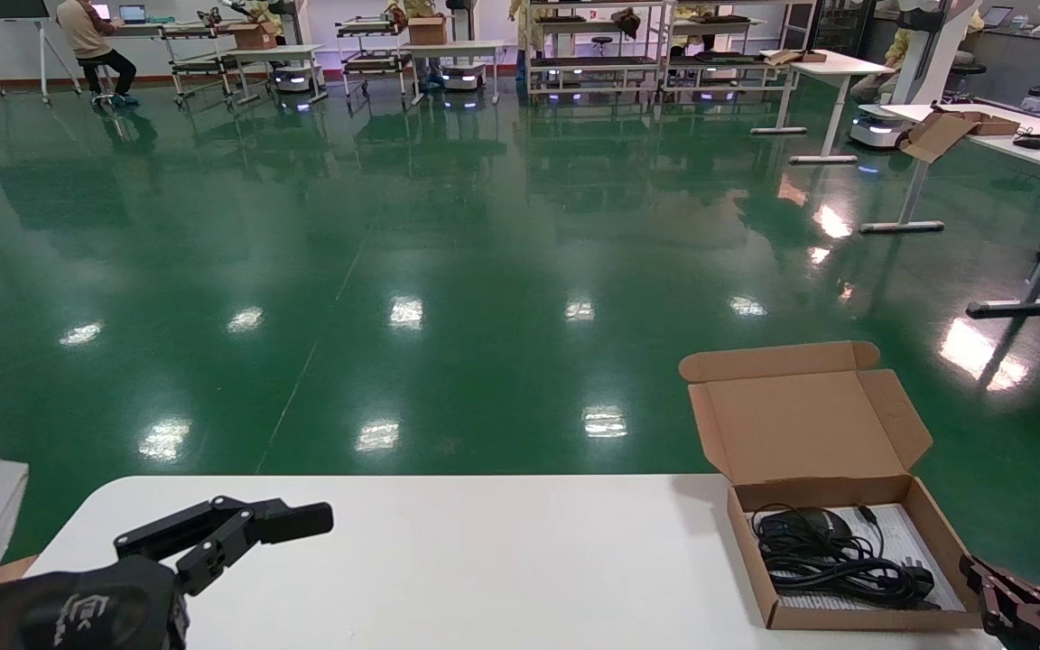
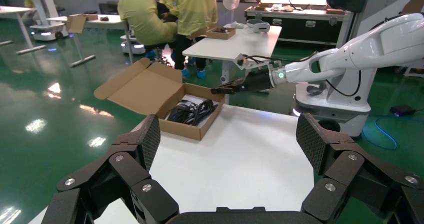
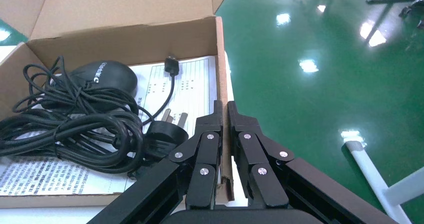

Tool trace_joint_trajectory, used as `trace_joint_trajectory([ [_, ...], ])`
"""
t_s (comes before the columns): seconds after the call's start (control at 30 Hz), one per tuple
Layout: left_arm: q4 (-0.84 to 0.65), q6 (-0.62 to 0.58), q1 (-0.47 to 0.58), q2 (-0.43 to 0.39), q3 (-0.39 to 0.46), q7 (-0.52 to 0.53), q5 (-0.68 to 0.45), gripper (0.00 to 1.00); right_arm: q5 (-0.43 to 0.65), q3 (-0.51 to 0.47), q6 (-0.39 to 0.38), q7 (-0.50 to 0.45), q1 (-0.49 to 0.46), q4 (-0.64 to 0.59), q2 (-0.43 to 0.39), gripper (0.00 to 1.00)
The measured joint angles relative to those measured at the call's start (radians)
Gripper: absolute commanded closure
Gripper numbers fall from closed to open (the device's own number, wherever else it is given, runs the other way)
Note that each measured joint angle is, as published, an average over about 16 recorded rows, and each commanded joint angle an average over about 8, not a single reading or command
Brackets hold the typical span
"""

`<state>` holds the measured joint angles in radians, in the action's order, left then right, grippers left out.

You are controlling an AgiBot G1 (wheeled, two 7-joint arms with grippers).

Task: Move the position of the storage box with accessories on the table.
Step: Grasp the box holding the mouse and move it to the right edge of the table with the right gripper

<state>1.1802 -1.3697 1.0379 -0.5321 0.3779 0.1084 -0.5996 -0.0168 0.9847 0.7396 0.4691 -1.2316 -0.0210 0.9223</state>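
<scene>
Right tool (image 3: pixel 223 115) pinching storage box (image 3: pixel 222 68) wall (fingers closed)

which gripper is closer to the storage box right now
Right. The right gripper is shut on the storage box's right side wall; the left gripper hovers open far across the table.

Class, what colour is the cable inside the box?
Black; the cable shows best in the right wrist view.

Loads of bare bench (image 1: pixel 484 560) between my left claw (image 1: pixel 240 528) and the box (image 1: pixel 854 560), nothing to dodge there. Right claw (image 3: pixel 224 115) is clamped over the box's right wall; the raised lid (image 1: pixel 804 420) blocks the far side.
</scene>
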Motion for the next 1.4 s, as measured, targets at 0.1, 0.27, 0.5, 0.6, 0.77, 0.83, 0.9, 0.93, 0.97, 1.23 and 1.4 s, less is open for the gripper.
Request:
trace_joint_trajectory([
  [0.1, 0.0, 0.0, 0.0, 0.0, 0.0, 0.0, 0.0, 0.0, 0.007, 0.005, -0.003, 0.004, -0.004, 0.005, -0.005, 1.0],
  [0.27, 0.0, 0.0, 0.0, 0.0, 0.0, 0.0, 0.0, 0.0, 0.016, 0.011, -0.006, 0.01, -0.009, 0.011, -0.012, 0.87],
  [0.5, 0.0, 0.0, 0.0, 0.0, 0.0, 0.0, 0.0, 0.0, 0.024, 0.017, -0.006, 0.015, -0.014, 0.017, -0.018, 0.05],
  [0.6, 0.0, 0.0, 0.0, 0.0, 0.0, 0.0, 0.0, 0.0, 0.026, 0.018, -0.005, 0.017, -0.016, 0.019, -0.02, 0.0],
  [0.77, 0.0, 0.0, 0.0, 0.0, 0.0, 0.0, 0.0, 0.0, 0.028, 0.02, -0.003, 0.017, -0.017, 0.021, -0.022, 0.0],
  [0.83, 0.0, 0.0, 0.0, 0.0, 0.0, 0.0, 0.0, 0.0, 0.029, 0.02, -0.002, 0.017, -0.017, 0.022, -0.022, 0.0],
  [0.9, 0.0, 0.0, 0.0, 0.0, 0.0, 0.0, 0.0, 0.0, 0.028, 0.02, 0.0, 0.017, -0.018, 0.022, -0.023, 0.0],
  [0.93, 0.0, 0.0, 0.0, 0.0, 0.0, 0.0, 0.0, 0.0, 0.028, 0.02, 0.002, 0.017, -0.018, 0.023, -0.024, 0.0],
  [0.97, 0.0, 0.0, 0.0, 0.0, 0.0, 0.0, 0.0, 0.0, 0.028, 0.02, 0.004, 0.017, -0.019, 0.024, -0.025, 0.0],
  [1.23, 0.0, 0.0, 0.0, 0.0, 0.0, 0.0, 0.0, 0.0, 0.026, 0.018, 0.044, 0.014, -0.027, 0.036, -0.041, 0.0],
  [1.4, 0.0, 0.0, 0.0, 0.0, 0.0, 0.0, 0.0, 0.0, 0.029, 0.02, 0.088, 0.007, -0.04, 0.049, -0.061, 0.0],
])
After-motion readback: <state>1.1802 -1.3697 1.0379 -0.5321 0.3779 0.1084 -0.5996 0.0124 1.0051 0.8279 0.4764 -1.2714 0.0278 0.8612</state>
